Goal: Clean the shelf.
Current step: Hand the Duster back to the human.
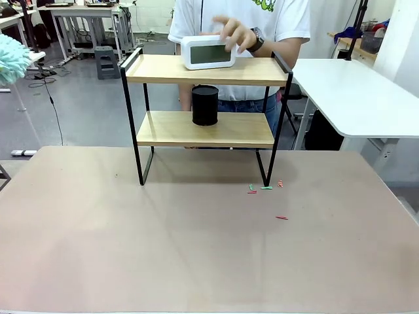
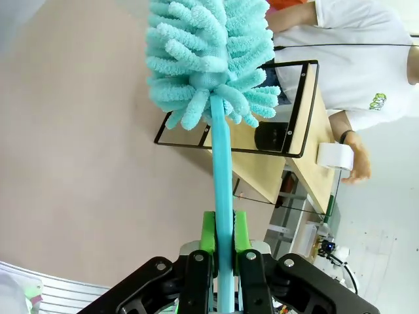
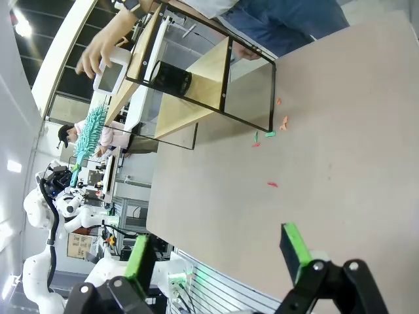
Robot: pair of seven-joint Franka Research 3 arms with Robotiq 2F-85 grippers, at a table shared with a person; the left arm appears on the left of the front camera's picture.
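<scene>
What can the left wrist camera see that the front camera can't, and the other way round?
Left wrist view: the left gripper, jaws shut on the teal duster handle, fluffy head cut off by the top edge. Front view: coloured scraps on the tabletop near the shelf, plus the white clock screen. Both: shelf, clock under the person's hand, black cylinder on the lower board, some duster.

**Front view:** fixed camera facing the shelf (image 1: 163, 69) across the table (image 1: 196, 248), at middle distance.
**Left wrist view:** rolled sideways, looking along the left gripper (image 2: 224, 221) and up the duster (image 2: 206, 52) it clamps. The shelf lies beyond the duster's head.
**Right wrist view:** rolled, low over the table, looking out between the spread fingers of the right gripper (image 3: 216, 239). The shelf lies far ahead of their tips.
All three views share the shelf and the table.
</scene>
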